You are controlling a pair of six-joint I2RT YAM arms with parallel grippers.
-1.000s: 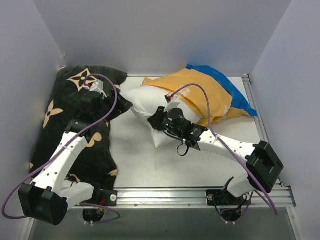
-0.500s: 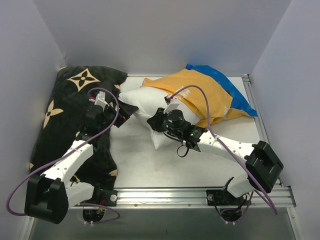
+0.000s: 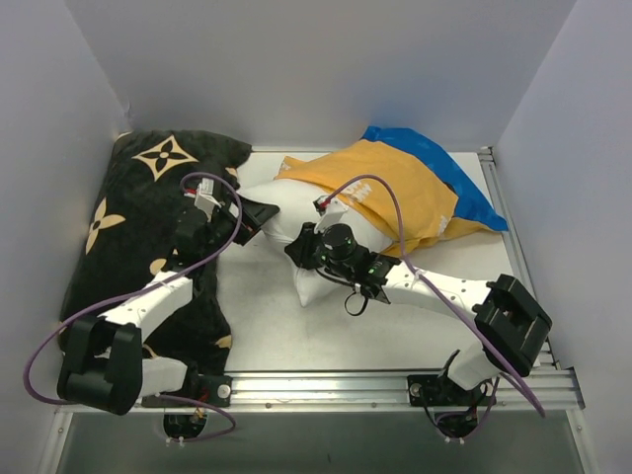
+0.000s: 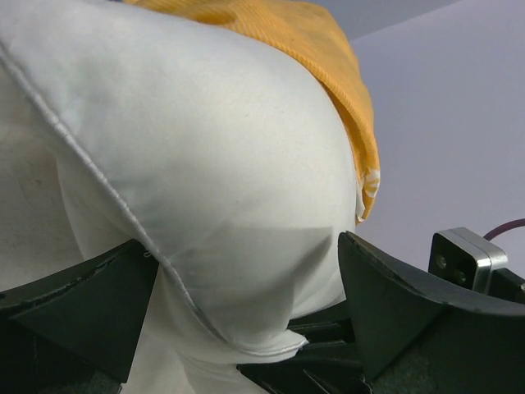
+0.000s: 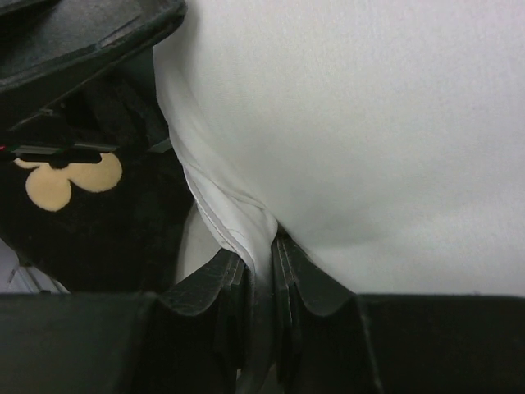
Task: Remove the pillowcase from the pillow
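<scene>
The white pillow [image 3: 294,209] lies mid-table with its right part still inside the pillowcase [image 3: 410,193], which is turned orange side out with a blue edge at the far right. My left gripper [image 3: 259,211] is open, its jaws standing on either side of the pillow's left corner [image 4: 271,341], with the pillowcase's orange rim [image 4: 328,74] behind. My right gripper [image 3: 302,251] is shut on a fold of the pillow's near edge [image 5: 246,222], close to the left gripper.
A black cushion with tan flower motifs [image 3: 128,212] covers the left side of the table, under the left arm; it also shows in the right wrist view [image 5: 90,213]. Grey walls enclose the back and sides. A metal rail [image 3: 326,380] runs along the near edge.
My left gripper has shifted slightly right and turned at the pillow's left corner. My right gripper has shifted slightly left and nearer with the pillow edge in it.
</scene>
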